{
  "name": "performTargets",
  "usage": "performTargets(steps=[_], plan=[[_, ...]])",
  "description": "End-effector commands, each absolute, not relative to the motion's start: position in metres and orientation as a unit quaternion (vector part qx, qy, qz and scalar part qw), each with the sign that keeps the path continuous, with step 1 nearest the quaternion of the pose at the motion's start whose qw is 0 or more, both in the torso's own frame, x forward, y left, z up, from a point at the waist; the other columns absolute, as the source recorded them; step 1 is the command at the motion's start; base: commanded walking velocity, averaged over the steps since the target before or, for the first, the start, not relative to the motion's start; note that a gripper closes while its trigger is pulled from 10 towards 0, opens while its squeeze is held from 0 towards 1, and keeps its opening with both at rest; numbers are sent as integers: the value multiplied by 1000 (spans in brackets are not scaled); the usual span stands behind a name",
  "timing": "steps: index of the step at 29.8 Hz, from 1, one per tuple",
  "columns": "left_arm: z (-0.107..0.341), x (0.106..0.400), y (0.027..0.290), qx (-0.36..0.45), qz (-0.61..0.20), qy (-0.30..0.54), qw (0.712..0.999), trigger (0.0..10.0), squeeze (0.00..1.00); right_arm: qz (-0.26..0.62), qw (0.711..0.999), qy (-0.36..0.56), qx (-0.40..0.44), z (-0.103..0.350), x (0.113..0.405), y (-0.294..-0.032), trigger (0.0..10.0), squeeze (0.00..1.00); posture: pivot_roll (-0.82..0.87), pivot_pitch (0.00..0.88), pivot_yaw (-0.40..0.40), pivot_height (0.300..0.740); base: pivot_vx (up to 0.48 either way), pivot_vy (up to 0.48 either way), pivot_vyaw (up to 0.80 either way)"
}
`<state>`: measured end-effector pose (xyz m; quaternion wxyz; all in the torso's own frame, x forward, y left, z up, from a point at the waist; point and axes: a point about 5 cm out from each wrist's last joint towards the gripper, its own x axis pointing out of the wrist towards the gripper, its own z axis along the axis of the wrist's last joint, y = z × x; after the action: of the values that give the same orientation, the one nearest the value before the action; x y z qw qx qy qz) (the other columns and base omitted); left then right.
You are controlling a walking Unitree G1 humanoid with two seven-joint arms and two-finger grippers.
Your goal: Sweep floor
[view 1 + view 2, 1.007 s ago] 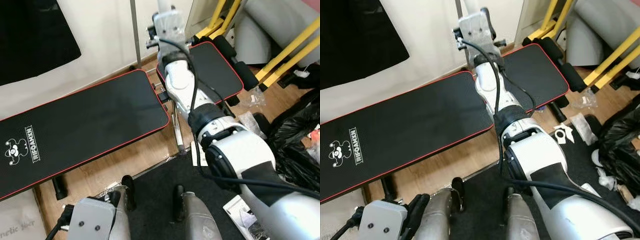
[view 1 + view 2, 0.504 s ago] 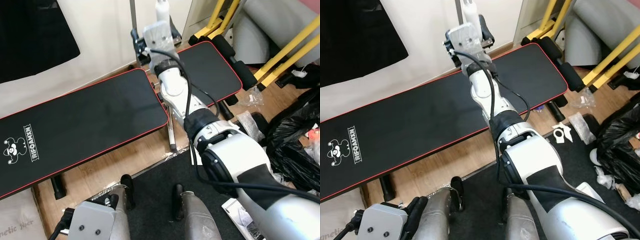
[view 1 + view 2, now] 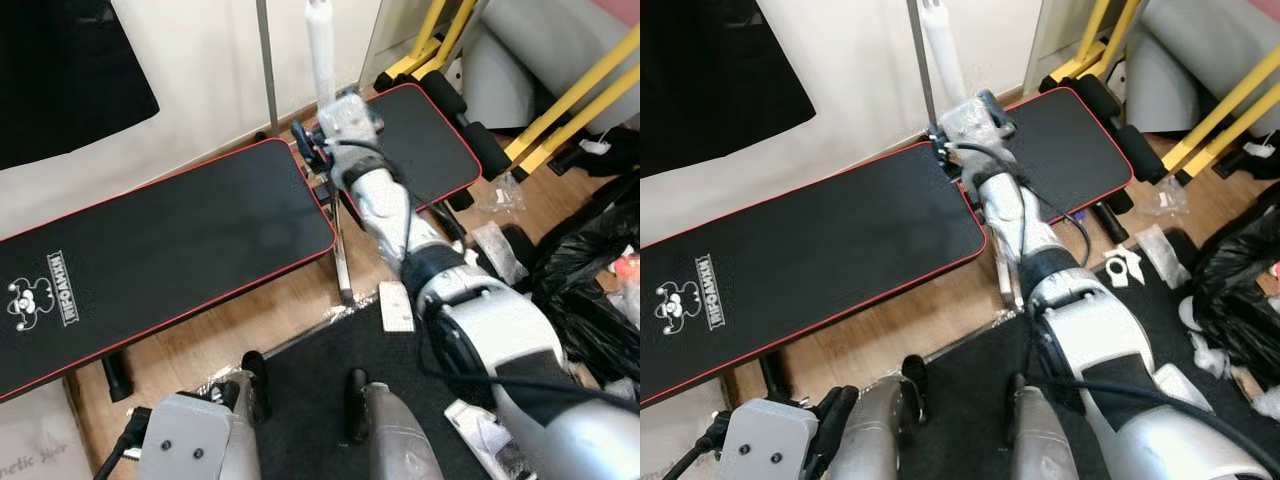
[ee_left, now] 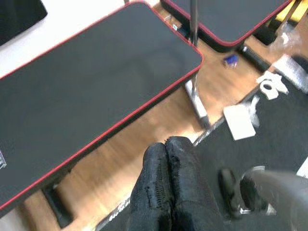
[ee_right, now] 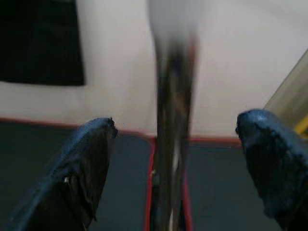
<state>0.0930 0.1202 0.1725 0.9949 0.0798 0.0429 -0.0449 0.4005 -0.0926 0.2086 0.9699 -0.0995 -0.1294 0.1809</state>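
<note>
Fingers [image 5: 86, 168] of right gripper [image 5: 175, 168] spread around broom handle [image 5: 172, 144]; bench [image 3: 170, 250] logo illegible.

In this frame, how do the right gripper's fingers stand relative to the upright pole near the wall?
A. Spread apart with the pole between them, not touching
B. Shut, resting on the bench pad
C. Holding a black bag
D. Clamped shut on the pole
A: in the right wrist view the right gripper has its fingers spread wide, and the pole stands in the gap, clear of both.
</note>
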Motion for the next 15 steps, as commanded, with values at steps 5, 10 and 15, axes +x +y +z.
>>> performTargets(steps=[5, 10, 15], plan=[[176, 113, 117, 44, -71, 23, 996, 10000, 0, 204, 974, -101, -4, 201, 379, -120, 10000, 0, 43, 338, -68, 740, 0, 0, 0], [172, 132, 123, 53, -88, 8, 995, 10000, 0, 196, 973, -49, 115, 199, 361, -135, 10000, 0, 15, 290, -54, 740, 0, 0, 0], [167, 141, 124, 63, -112, 7, 992, 10000, 0, 247, 959, -58, 131, 188, 341, -138, 10000, 0, -12, 242, -44, 740, 0, 0, 0]])
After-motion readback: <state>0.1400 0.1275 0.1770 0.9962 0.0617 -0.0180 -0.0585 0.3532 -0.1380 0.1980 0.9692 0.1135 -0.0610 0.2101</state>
